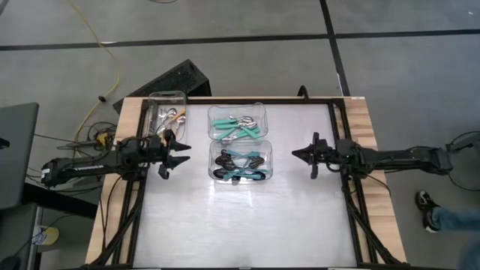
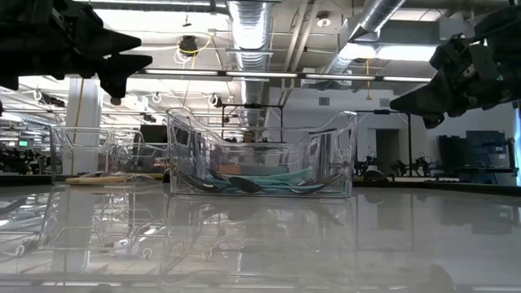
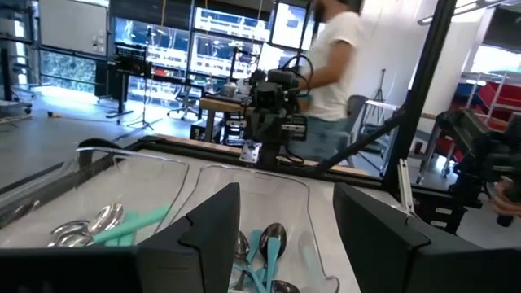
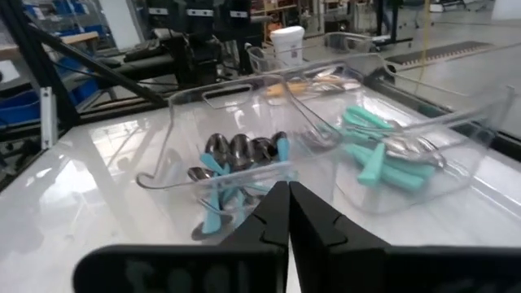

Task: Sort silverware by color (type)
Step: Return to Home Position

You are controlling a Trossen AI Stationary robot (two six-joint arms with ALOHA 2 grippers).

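From above, three clear tubs sit toward the far side of the table [image 1: 247, 225]. The far-left tub [image 1: 152, 101] holds the orange-handled spoons [image 1: 171, 116] with silver bowls. The far-middle tub [image 1: 211, 112] holds the green-handled spoons [image 1: 238, 127], also silver-bowled. Just in front of it, the near tub [image 1: 212, 150] holds the blue-handled spoons [image 1: 241, 165] with black bowls. No spoon lies loose on the table. The left gripper [image 1: 176, 160] hangs just left of the near tub, fingers spread and empty. The right gripper [image 1: 297, 155] points at the same tub from the right, a little apart from it.

From table height, the near tub stands in the middle, with dark bowls and pale blue handles lying on its floor. The tub with orange handles shows behind it to the left. Both grippers are raised well clear of the table, the left at upper left and the right at upper right.

The left wrist camera shows its own two fingers standing wide apart with nothing between them. Past them lie the green-handled and blue-handled spoons in their tubs. Beyond the table stands a person [image 3: 334, 57] in a white shirt.

The right wrist camera shows its fingers pressed together tip to tip, gripping nothing. All three tubs of spoons lie ahead of them.
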